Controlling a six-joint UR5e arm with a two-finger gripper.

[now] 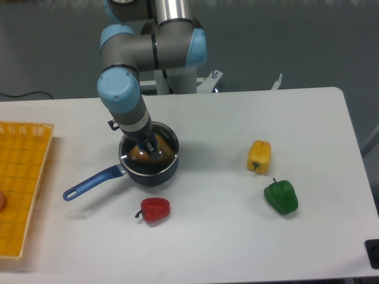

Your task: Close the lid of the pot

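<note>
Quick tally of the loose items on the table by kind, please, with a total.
Peppers: 3, red, yellow, green
Pot: 1
Lid: 1
Yellow basket: 1
Total: 6

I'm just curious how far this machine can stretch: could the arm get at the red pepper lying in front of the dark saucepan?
Probably yes. The red pepper lies in the open just in front of the dark saucepan with the blue handle, where the end effector is now, and nothing stands over it.

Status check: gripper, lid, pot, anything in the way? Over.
Gripper down at glass lid's centre, jaw state unclear. Lid sits on dark blue-handled saucepan. Red pepper lies near saucepan, apart from it.
</note>
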